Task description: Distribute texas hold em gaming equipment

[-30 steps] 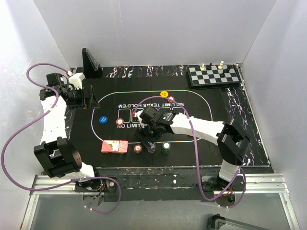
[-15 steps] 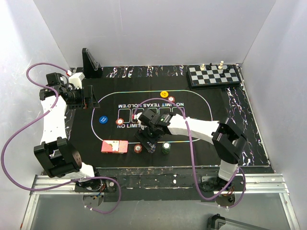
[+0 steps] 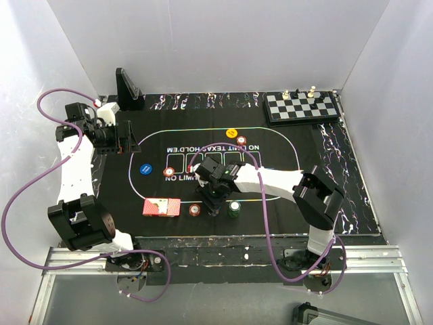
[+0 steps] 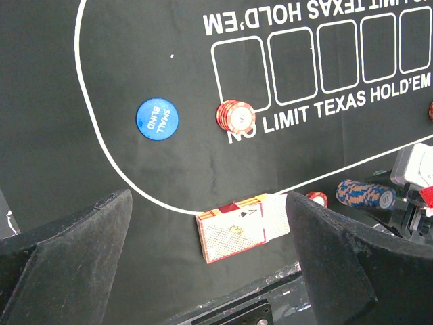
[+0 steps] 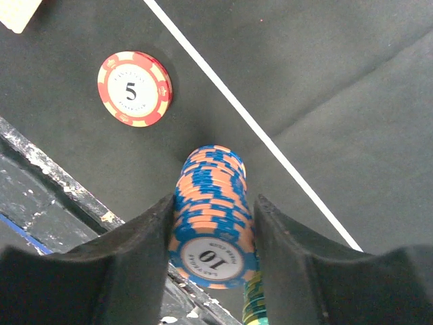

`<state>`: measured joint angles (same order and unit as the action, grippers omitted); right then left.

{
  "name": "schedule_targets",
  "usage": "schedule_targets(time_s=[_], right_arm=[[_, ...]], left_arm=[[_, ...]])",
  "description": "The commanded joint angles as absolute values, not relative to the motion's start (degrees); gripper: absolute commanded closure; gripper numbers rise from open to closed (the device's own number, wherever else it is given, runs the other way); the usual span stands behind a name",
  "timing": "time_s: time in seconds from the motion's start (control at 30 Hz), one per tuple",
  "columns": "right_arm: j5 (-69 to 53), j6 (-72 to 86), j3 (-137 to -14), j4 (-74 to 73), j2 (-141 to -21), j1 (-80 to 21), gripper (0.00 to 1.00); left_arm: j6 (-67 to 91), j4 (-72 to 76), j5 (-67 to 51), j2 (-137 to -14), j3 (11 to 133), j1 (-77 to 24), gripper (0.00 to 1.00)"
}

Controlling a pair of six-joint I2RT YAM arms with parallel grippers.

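In the right wrist view a tall blue-and-orange chip stack (image 5: 214, 223) with a "10" on top stands between my right gripper's (image 5: 214, 203) fingers, both pads pressed to its sides. A short stack of red "5" chips (image 5: 134, 89) lies on the mat to its left, and a green stack (image 5: 254, 305) peeks out just behind. From above, the right gripper (image 3: 214, 202) sits low at the mat's near edge between the red chips (image 3: 195, 210) and the green stack (image 3: 233, 209). The card deck (image 3: 162, 207) lies to the left. My left gripper (image 3: 122, 139) hangs open at far left, holding nothing.
A red chip stack (image 3: 170, 173), a blue "small blind" disc (image 3: 145, 169), a yellow disc (image 3: 232, 133) and another red chip (image 3: 241, 140) lie on the felt mat (image 3: 284, 169). A chessboard (image 3: 301, 106) sits back right, a black stand (image 3: 127, 87) back left.
My right gripper has slid slightly left and down toward the near edge, and its fingers have closed in onto the blue chip stack. The left arm has not moved.
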<state>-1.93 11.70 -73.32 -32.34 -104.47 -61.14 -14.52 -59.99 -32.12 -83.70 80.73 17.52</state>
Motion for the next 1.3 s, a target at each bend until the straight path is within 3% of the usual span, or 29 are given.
schedule_targets(time_s=[0.0, 0.2, 1.27], right_arm=[[-1.85, 11.6, -73.12, -30.94, -102.57, -61.35, 0.48], [-0.97, 10.99, -76.46, -33.92, -100.46, -61.35, 0.55], [2.81, 10.99, -77.61, -37.18, -104.32, -62.58, 0.45]], left_arm=[[-14.76, -59.68, -32.34, -80.86, 82.0, 17.75, 0.02], [-14.85, -59.59, -32.52, -80.86, 81.48, 17.75, 0.02], [-15.29, -59.24, -31.73, -79.72, 80.16, 17.84, 0.02]])
